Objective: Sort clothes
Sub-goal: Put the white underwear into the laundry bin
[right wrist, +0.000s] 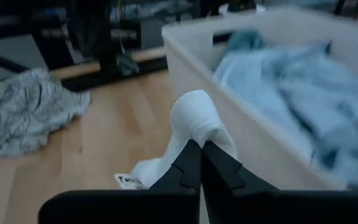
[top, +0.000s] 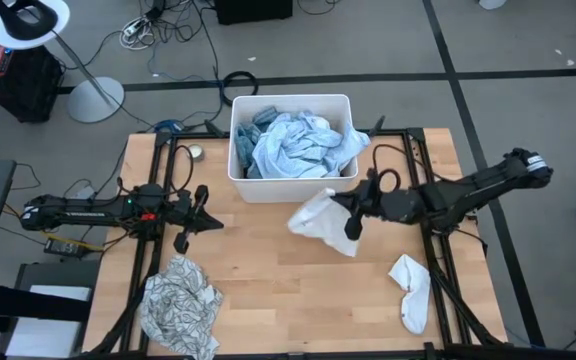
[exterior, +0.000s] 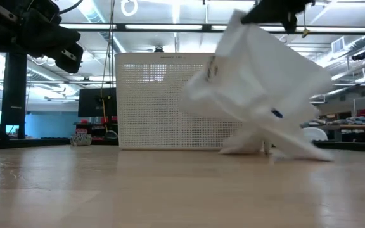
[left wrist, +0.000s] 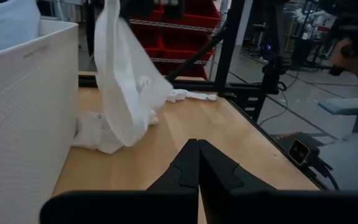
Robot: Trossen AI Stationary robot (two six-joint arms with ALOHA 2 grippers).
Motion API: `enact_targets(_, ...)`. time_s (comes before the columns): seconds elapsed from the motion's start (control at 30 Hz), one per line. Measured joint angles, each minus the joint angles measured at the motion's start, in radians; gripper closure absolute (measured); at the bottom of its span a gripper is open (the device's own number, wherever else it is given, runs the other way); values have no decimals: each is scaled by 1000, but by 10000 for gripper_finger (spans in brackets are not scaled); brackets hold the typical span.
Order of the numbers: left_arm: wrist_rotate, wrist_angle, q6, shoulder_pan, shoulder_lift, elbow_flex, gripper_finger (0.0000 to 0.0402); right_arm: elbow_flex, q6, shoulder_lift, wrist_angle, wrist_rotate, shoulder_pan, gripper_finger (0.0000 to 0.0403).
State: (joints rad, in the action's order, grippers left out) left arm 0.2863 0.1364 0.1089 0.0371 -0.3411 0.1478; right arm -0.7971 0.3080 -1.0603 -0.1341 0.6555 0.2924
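High view | right gripper [top: 353, 222] clamped on white garment [top: 320, 220], lifted just off tub [top: 238, 150] front wall, hem trailing on bench [top: 268, 270] | left gripper [top: 190, 222] closed, empty, left side | risk: we judge thin pinch may slip.

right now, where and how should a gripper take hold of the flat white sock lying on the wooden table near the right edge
Best at the white sock's upper end, where the fabric bunches and stands slightly proud of the wooden table. Come straight down from above, fingers spanning its narrow width; the rest lies flat, offering little to pinch. The right gripper is nearest, but shut on a white garment.
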Motion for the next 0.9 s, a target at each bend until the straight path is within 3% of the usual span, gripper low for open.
enact_targets(0.47, 0, 1, 0, 0, 0, 0, 396, -270, -260, 0, 1, -31, -84, 403)
enact_targets(0.9, -4, 3, 0, 0, 0, 0, 396, -426, -369, -22, 7, -32, -114, 403)
